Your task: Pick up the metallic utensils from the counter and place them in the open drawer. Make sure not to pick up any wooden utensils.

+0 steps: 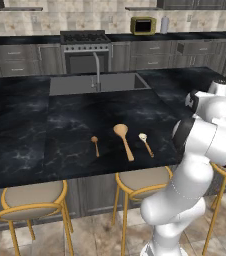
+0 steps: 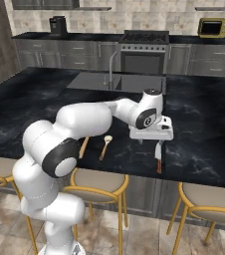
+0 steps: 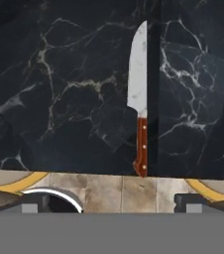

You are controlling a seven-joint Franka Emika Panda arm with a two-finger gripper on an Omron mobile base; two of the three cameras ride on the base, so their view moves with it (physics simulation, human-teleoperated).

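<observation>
My gripper (image 3: 111, 201) gapes fully open and empty; ahead between my fingers lies the knife (image 3: 140, 99), stiff, light, slick-bladed, best pinched across its red-brown handle (image 3: 141, 146).

White arm outstretched forward, tool (image 2: 150, 143) pointing down, jaws spread wide.

Silvery knife (image 3: 138, 94), red-brown handle, lies flat near the counter (image 3: 59, 99) edge.

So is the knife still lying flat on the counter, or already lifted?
Lying flat on the counter: the knife rests near its front edge, below the open claw.
</observation>
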